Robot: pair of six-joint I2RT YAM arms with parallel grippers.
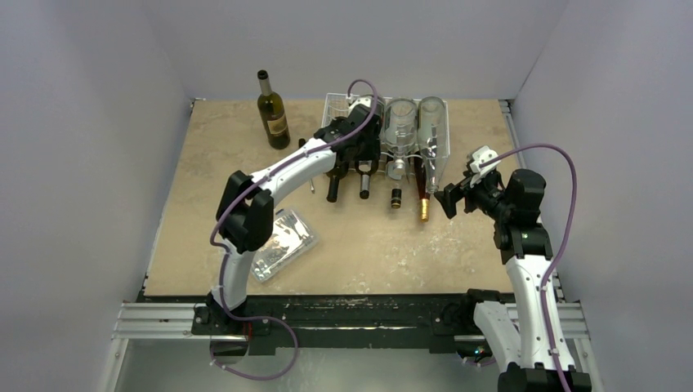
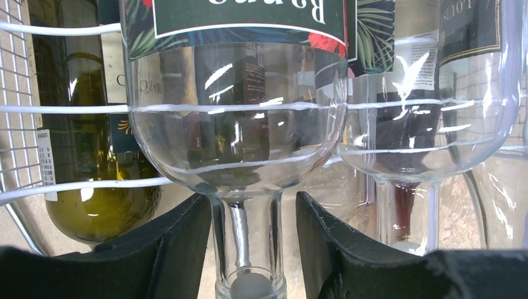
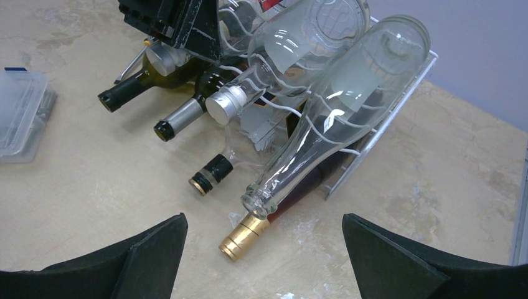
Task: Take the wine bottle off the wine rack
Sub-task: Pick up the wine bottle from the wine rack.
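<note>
Bottles [image 1: 402, 122] lie necks toward the arms in the white wire wavy-rowed wine rack [image 1: 333, 104] at the far side of the tan bench [image 1: 384, 253] in your top view. Your left end effector [image 1: 366, 147] sits over the rack's left part; your right end effector [image 1: 448, 198] hangs just right of it. A dark green glass bottle [image 1: 273, 114] stands upright left of the rack. In the left wrist view, black fingers [image 2: 180, 243] bracket the neck of the clear glass wine bottle with a dark floral label [image 2: 236, 143], lying in the rack; you cannot tell whether they clamp it. In the right wrist view, your right end effector is spread wide, holding nothing.
</note>
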